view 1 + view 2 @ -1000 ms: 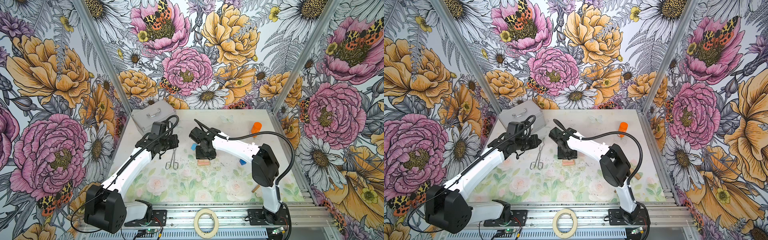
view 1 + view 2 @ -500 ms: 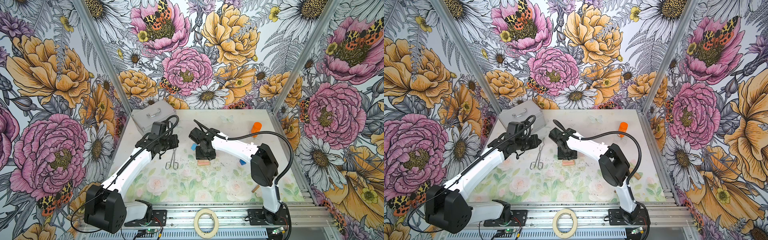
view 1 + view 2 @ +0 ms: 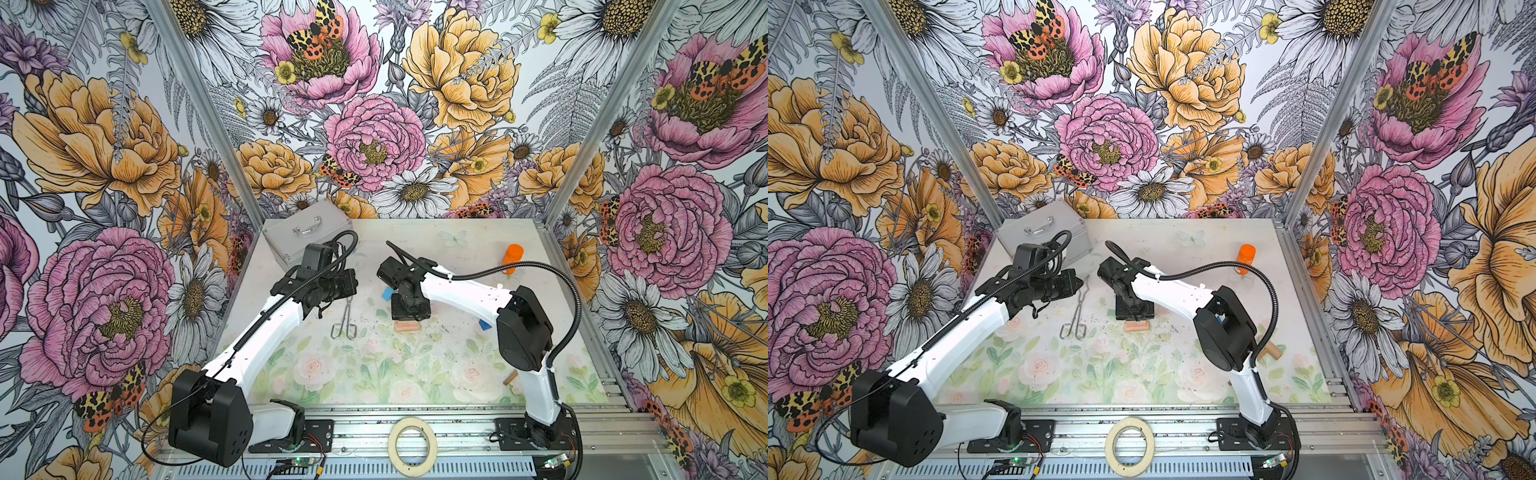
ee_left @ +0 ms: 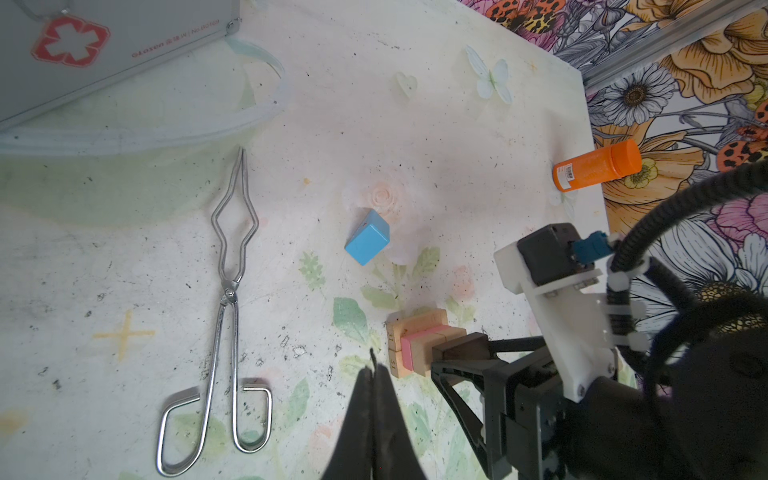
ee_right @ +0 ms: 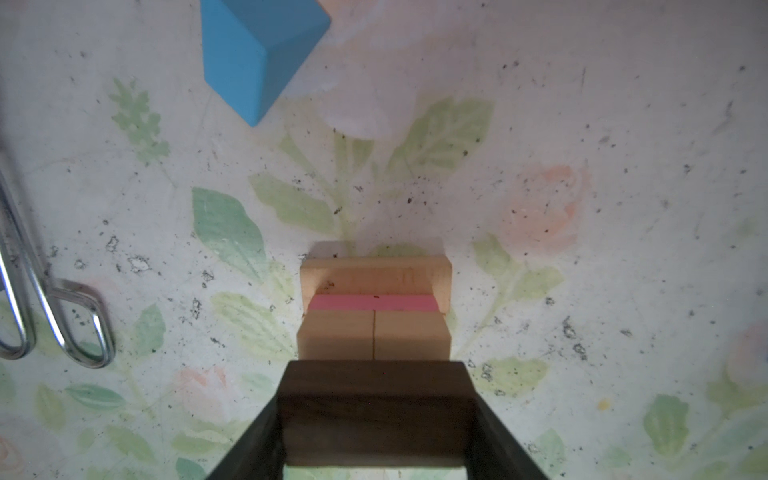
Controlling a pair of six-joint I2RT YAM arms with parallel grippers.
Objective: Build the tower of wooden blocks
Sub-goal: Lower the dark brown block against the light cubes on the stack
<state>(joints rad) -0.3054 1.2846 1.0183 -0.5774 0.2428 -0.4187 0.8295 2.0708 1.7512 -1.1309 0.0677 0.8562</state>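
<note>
The wood block tower (image 3: 406,327) (image 3: 1136,326) stands mid-table: tan bars at the bottom, a pink bar, then two tan blocks side by side (image 5: 374,336) (image 4: 419,345). My right gripper (image 5: 376,440) (image 3: 409,309) (image 3: 1133,309) is shut on a dark brown bar (image 5: 376,411) (image 4: 461,347), held level just over the tower's top; I cannot tell whether they touch. A loose blue wedge (image 4: 368,243) (image 5: 257,54) (image 3: 387,294) lies just behind the tower. Another blue block (image 3: 484,325) lies by the right arm. My left gripper (image 4: 372,365) (image 3: 351,284) is shut and empty, to the tower's left.
Silver tongs (image 3: 345,320) (image 4: 224,307) lie left of the tower. A silver case (image 3: 305,235) sits at the back left, an orange bottle (image 3: 512,258) (image 4: 594,166) at the back right. A tan wooden stick (image 3: 510,379) lies front right, a tape ring (image 3: 412,445) on the front rail.
</note>
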